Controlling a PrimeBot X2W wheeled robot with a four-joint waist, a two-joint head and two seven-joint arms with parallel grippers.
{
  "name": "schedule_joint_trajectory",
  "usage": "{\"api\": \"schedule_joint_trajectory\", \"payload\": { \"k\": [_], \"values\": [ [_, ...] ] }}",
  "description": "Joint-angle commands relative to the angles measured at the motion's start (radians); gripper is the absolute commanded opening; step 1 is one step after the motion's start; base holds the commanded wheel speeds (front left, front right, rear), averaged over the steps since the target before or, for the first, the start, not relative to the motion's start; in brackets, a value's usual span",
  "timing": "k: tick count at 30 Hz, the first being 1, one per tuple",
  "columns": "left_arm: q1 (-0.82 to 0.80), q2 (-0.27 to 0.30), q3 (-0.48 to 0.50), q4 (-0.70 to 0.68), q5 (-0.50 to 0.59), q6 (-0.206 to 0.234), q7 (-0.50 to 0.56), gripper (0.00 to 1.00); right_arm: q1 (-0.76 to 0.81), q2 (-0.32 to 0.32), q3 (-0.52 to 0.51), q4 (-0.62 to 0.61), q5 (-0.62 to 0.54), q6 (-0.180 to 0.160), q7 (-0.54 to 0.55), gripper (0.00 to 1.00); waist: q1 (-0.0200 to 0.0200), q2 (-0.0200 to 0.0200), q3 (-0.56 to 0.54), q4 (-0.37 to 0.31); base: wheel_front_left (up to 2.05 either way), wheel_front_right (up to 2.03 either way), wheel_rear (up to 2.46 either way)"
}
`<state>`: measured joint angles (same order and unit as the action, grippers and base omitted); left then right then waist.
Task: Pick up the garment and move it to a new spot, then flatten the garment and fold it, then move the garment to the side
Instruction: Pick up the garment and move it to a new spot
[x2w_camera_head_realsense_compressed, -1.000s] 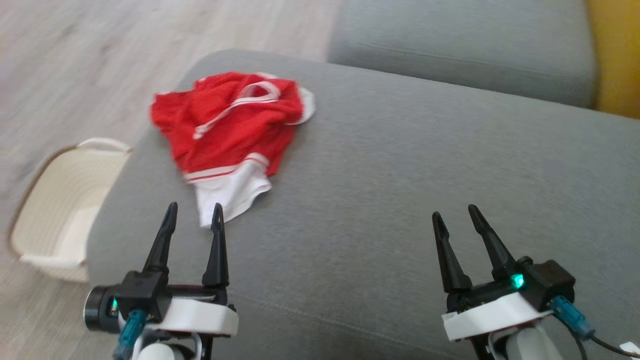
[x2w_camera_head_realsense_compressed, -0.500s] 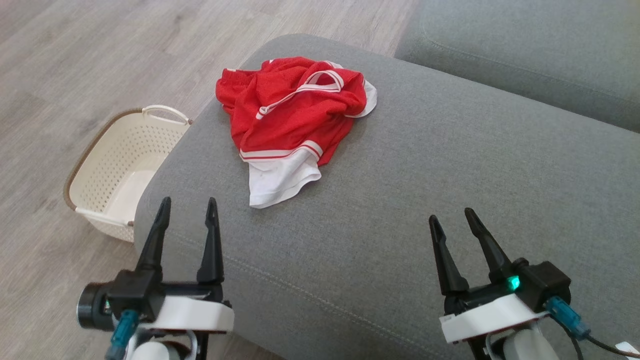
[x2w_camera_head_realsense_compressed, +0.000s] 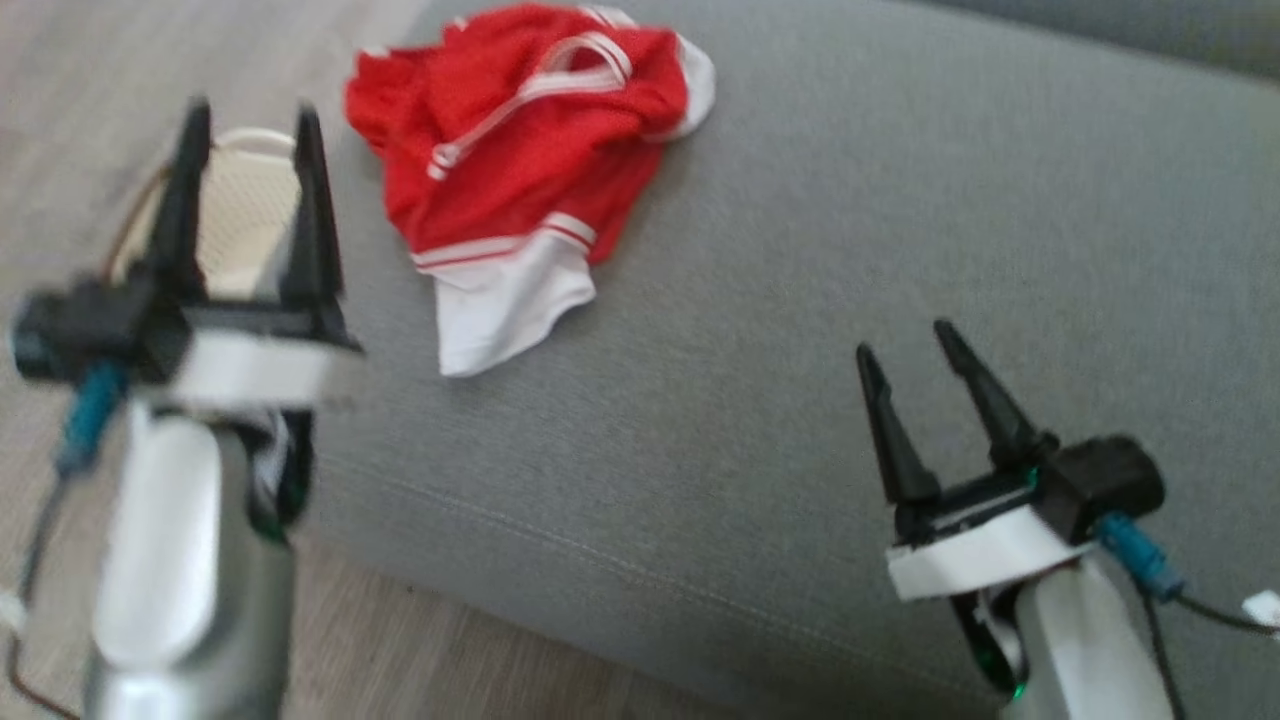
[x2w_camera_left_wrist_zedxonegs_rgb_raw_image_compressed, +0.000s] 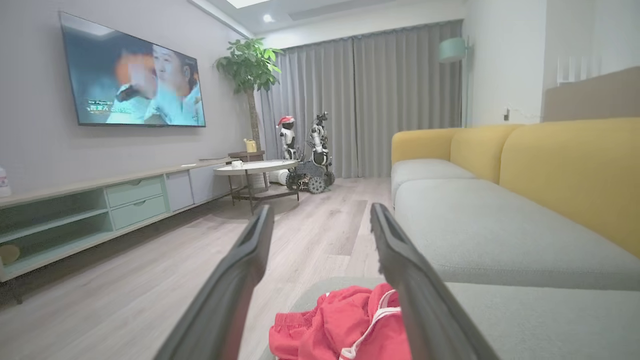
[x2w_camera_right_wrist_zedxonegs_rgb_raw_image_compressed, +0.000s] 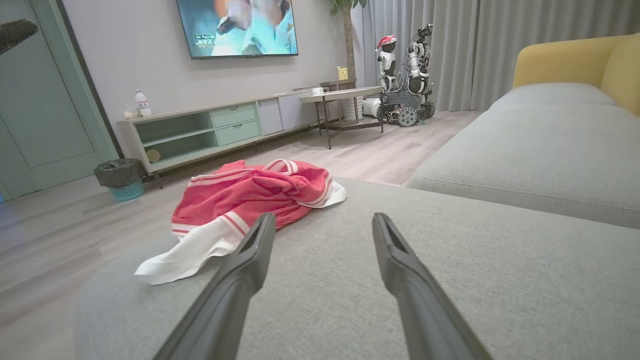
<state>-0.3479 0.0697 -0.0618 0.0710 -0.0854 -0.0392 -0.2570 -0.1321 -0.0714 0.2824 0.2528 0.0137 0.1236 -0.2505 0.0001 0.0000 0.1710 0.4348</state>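
Both wide, empty: left gripper (x2w_camera_head_realsense_compressed: 251, 108) upper left, right gripper (x2w_camera_head_realsense_compressed: 903, 338) lower right; red garment (x2w_camera_head_realsense_compressed: 520, 170) crumpled on sofa (x2w_camera_head_realsense_compressed: 900, 200), top centre.

The left gripper (x2w_camera_head_realsense_compressed: 250, 110) has been raised and carried forward along the left edge of the cushion (x2w_camera_head_realsense_compressed: 800, 350), nearer the garment (x2w_camera_head_realsense_compressed: 520, 160); the head view has been shifted.

There is one red-and-white garment (x2w_camera_head_realsense_compressed: 520, 170) and one grey ottoman (x2w_camera_head_realsense_compressed: 850, 250) under it. The grippers number two: one left gripper (x2w_camera_head_realsense_compressed: 250, 108) and one right gripper (x2w_camera_head_realsense_compressed: 902, 338). One cream basket (x2w_camera_head_realsense_compressed: 240, 200) stands at the far left. Farther off are one television (x2w_camera_left_wrist_zedxonegs_rgb_raw_image_compressed: 135, 80), one potted plant (x2w_camera_left_wrist_zedxonegs_rgb_raw_image_compressed: 250, 65), one round table (x2w_camera_left_wrist_zedxonegs_rgb_raw_image_compressed: 255, 167), one bin (x2w_camera_right_wrist_zedxonegs_rgb_raw_image_compressed: 120, 177) and one bottle (x2w_camera_right_wrist_zedxonegs_rgb_raw_image_compressed: 142, 102).
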Motion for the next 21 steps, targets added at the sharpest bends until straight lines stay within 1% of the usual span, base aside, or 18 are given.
{"api": "schedule_joint_trajectory", "payload": {
  "k": [1,5,7,11,13,17,21],
  "values": [
    [-0.067,0.042,0.041,0.01,0.002,-0.012,-0.005,1.0,-0.042,-0.013,0.026,-0.038,-0.008,0.007,-0.011,1.0,-0.0001,0.0,0.086,-0.06,0.0,0.0,0.0],
    [-0.226,0.079,0.045,0.207,-0.022,-0.051,-0.005,1.0,-0.078,-0.041,0.039,-0.046,-0.012,0.007,-0.011,1.0,-0.0001,0.0,0.146,-0.093,0.0,0.0,0.0],
    [-0.31,0.096,0.03,0.313,-0.043,-0.069,0.011,1.0,-0.096,-0.055,0.042,-0.054,-0.015,0.007,-0.011,1.0,-0.0001,0.0,0.176,-0.107,0.0,0.0,0.0],
    [-0.475,0.124,-0.033,0.499,-0.107,-0.089,0.11,1.0,-0.123,-0.085,0.039,-0.078,-0.021,0.007,-0.011,1.0,-0.0001,0.0,0.232,-0.121,0.0,0.0,0.0],
    [-0.551,0.144,-0.095,0.572,-0.114,-0.09,0.165,1.0,-0.13,-0.104,0.055,-0.082,-0.014,0.007,-0.011,1.0,-0.0001,0.0,0.256,-0.124,0.0,0.0,0.0],
    [-0.675,0.16,-0.219,0.676,-0.215,-0.091,0.257,1.0,-0.155,-0.153,0.086,-0.089,0.002,0.007,-0.011,1.0,-0.0001,0.0,0.301,-0.132,0.0,0.0,0.0],
    [-0.746,0.189,-0.324,0.777,-0.311,-0.091,0.37,1.0,-0.176,-0.185,0.094,-0.105,0.013,0.007,-0.011,1.0,-0.0001,0.0,0.331,-0.144,0.0,0.0,0.0]
  ]
}}
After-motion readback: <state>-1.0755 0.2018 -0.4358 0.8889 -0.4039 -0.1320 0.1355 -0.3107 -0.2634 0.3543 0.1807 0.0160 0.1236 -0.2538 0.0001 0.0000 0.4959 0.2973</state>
